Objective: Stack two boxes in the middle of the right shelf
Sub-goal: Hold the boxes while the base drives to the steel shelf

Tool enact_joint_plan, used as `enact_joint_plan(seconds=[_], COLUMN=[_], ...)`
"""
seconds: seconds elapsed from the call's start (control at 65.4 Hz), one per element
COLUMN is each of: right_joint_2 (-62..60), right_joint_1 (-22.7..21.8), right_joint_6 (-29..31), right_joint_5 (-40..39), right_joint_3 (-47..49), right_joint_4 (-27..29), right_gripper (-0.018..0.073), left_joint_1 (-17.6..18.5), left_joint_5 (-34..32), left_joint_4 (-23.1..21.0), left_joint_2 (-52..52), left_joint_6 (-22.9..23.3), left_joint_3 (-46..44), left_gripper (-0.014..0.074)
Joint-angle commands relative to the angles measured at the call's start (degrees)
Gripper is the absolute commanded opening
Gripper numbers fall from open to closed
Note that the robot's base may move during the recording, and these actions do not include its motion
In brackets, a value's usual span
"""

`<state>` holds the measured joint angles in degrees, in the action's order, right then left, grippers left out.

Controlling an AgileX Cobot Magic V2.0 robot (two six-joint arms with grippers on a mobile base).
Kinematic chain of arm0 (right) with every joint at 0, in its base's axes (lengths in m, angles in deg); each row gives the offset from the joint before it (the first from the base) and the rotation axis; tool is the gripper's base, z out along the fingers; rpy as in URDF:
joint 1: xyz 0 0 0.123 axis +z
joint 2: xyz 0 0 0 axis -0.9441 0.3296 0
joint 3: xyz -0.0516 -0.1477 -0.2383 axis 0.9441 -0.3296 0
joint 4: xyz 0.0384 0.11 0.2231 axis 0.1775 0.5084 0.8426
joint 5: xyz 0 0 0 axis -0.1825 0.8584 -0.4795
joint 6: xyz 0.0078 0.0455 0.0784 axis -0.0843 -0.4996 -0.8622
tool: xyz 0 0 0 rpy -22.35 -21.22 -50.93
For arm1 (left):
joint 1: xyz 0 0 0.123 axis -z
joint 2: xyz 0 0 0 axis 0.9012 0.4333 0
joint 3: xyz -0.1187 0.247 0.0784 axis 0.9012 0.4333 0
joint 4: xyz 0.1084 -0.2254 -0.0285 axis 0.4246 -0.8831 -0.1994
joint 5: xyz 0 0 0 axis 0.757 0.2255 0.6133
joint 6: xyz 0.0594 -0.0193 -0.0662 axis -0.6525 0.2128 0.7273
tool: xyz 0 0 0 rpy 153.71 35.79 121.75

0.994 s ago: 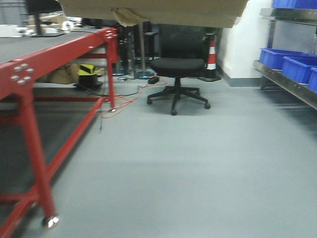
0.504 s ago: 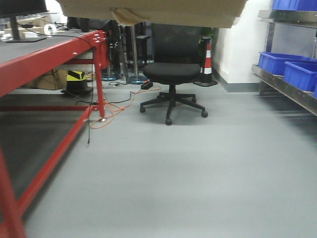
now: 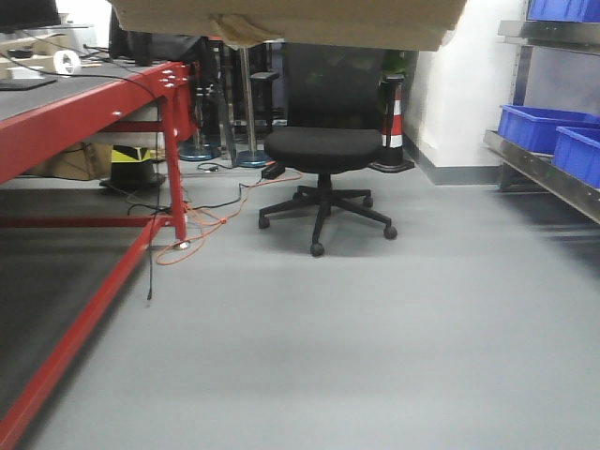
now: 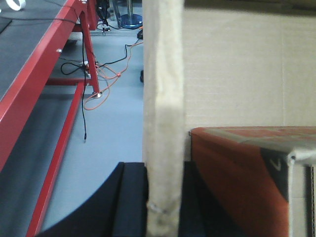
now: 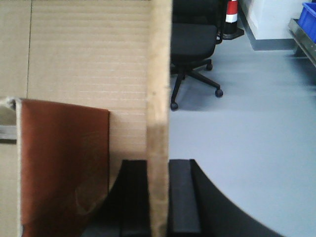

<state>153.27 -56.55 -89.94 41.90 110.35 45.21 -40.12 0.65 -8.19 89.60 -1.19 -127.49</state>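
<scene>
The left gripper (image 4: 163, 170) clamps its black fingers (image 4: 132, 197) on an upright wall of the cardboard box (image 4: 232, 69); the right gripper (image 5: 159, 168) clamps another wall likewise. Beneath lies grey floor (image 3: 375, 328), with a red table (image 3: 84, 112) left, a black chair (image 3: 323, 145) ahead and the steel shelf (image 3: 544, 173) with blue bins (image 3: 534, 127) right. The tan, corrugated box hangs aloft, well apart from the shelf.

Steel shelf (image 3: 536, 167) at right carries blue bins (image 3: 530, 127) — grey floor (image 3: 394, 337) bears an office chair (image 3: 323, 148)

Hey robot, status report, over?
Left gripper, right gripper: shut on cardboard box walls. Box aloft, shelf ahead right. Office chair possibly in the way.
</scene>
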Motion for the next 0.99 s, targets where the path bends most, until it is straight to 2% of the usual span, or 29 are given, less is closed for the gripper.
enact_joint_plan(seconds=[0.0,0.978], right_joint_2=[-0.3,-0.2], right_joint_1=[-0.3,-0.3], right_joint_6=[-0.1,-0.1], right_joint_5=[-3.6,-5.5], right_joint_3=[0.3,0.3], right_joint_4=[-1.6,-1.6], right_gripper=[-0.0162,-0.0162], left_joint_1=[-0.3,-0.3], left_joint_5=[-3.0,-3.0], left_joint_4=[0.9,0.9], left_joint_2=[-0.8,-0.8], left_joint_6=[0.0,0.0], left_joint_3=[-1.0,-1.0], left_gripper=[-0.0111,-0.0111])
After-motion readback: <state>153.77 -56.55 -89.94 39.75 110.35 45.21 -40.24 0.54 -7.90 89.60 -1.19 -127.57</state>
